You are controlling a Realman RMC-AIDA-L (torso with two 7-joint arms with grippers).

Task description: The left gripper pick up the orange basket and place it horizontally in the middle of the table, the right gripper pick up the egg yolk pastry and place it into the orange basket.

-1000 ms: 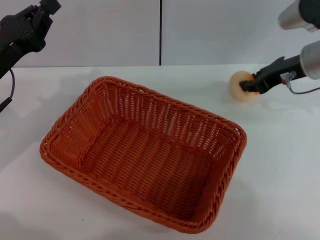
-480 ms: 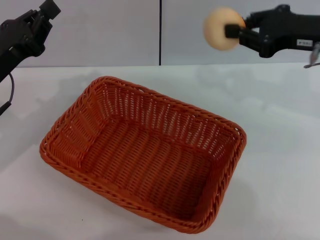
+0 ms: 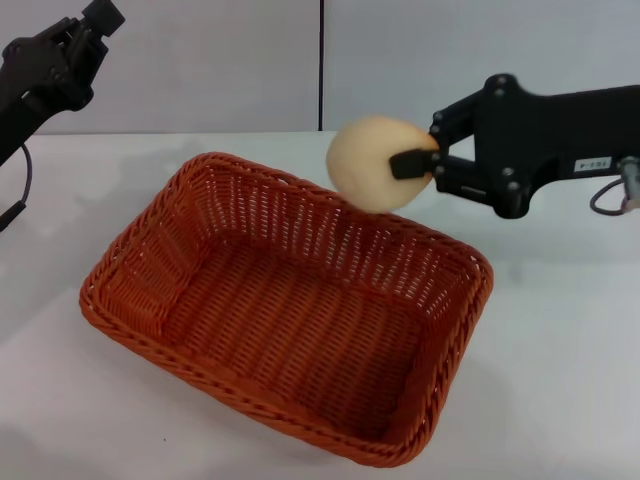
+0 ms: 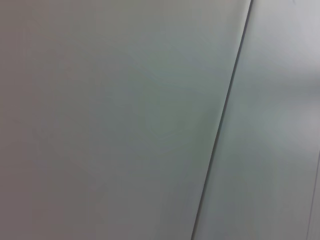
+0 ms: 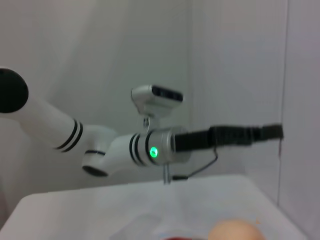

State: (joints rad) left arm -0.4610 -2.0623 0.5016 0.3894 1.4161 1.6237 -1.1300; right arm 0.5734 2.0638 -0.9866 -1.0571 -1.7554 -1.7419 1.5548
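The orange basket (image 3: 290,320) lies slantwise on the white table (image 3: 560,350), hollow side up, with nothing inside. My right gripper (image 3: 398,162) reaches in from the right and is shut on the egg yolk pastry (image 3: 360,165), a cream ball held in the air over the basket's far rim. The pastry's top also shows in the right wrist view (image 5: 235,231). My left gripper (image 3: 88,28) hangs raised at the far left, well clear of the basket; the right wrist view shows it far off (image 5: 260,132).
A grey wall with a dark vertical seam (image 3: 321,65) stands behind the table. The left wrist view shows only that wall (image 4: 125,120). White tabletop lies bare around the basket on the right and front left.
The right gripper lifted the pastry off the table at the far right, carried it up and leftward, and now holds it over the basket's far rim. The left arm stayed put.
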